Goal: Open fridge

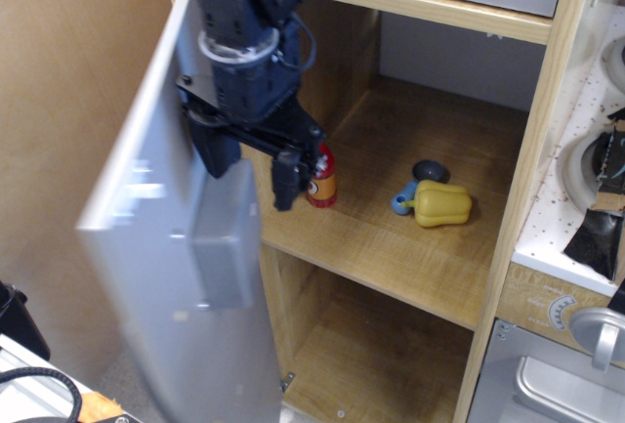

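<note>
- The fridge [459, 198] fills the frame; its door [186, 276] stands swung wide at 8 o'clock, inner face showing
- The hand [256, 167], released and holding nothing, sits just inside the door's edge
- Best to push outward gently, then withdraw toward 12 o'clock; avoid the can [323, 175] and yellow pepper [441, 203] on the shelf [391, 247]

fridge door [186, 276]: motion-blurred, bottom cut off | red can [323, 178]: partly hidden behind gripper [252, 164] | arm top: out of frame
</note>
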You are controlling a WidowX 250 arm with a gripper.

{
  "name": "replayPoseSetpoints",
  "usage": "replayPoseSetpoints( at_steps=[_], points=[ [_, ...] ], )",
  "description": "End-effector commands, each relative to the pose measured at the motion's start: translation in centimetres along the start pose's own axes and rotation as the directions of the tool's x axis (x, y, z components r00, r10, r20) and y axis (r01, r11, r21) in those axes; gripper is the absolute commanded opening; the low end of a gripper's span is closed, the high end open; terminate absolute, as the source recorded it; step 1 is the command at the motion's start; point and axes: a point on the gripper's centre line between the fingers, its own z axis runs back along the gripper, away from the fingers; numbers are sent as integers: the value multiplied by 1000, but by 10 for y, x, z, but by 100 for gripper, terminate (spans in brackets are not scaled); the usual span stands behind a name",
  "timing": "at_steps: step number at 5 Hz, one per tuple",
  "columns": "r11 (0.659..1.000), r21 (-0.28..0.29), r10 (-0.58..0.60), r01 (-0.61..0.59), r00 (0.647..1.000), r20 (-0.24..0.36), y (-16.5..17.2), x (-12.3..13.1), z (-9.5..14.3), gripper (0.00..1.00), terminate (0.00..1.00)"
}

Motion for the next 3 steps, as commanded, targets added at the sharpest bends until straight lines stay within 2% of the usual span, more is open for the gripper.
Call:
replayPoseSetpoints(
  at_steps=[1, 2, 3],
  points=[
    [999, 10, 51, -51, 998, 24, 14, -25, 20, 100, 0],
    [999, 10, 51, -51, 998, 24, 14, -25, 20, 100, 0],
    [999, 10, 51, -51, 998, 24, 14, -25, 20, 100, 100]
  ],
)
